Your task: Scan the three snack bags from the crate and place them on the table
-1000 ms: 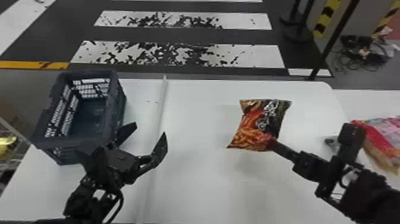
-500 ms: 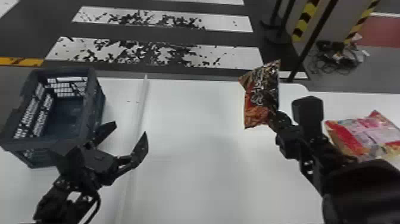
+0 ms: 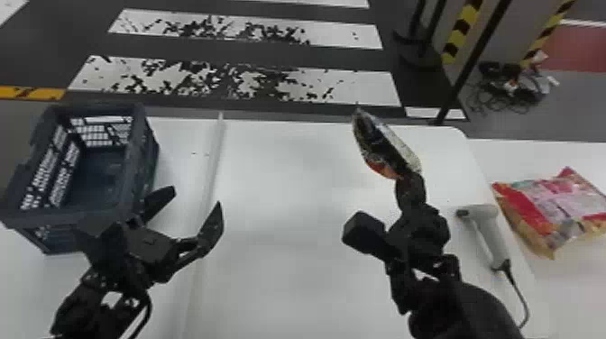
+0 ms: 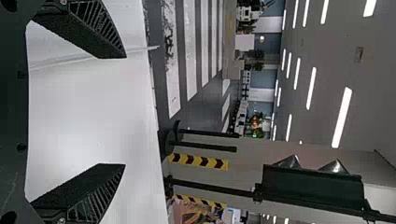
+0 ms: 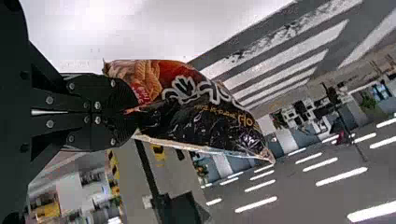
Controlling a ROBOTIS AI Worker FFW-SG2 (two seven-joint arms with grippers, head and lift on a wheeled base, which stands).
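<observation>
R gripper (image 3: 408,178) has its fingers clenched on the near end of 1 snack bag (image 3: 383,146), held up over the white table (image 3: 279,270); bag's long axis runs fwd & a bit L from the fingertips. Scanner (image 3: 486,225) lies unheld on the table, to the R of & nearer the robot than the bag, nose facing roughly L, handle running back to its cord (image 3: 519,297). R arm is nearer to both; next move prob. = let bag go onto the table; can't tell where the code is.

L gripper (image 3: 195,197) hangs by the crate (image 3: 135,180), 2 ridged fingers spread, nothing btwn.

Textures: held bag = shiny crinkled film, black w/ red-orange; crate = dark blue plastic w/ lattice walls; scanner = smooth pale plastic. Plump red/pink bag (image 3: 552,207) lies just R of scanner.
</observation>
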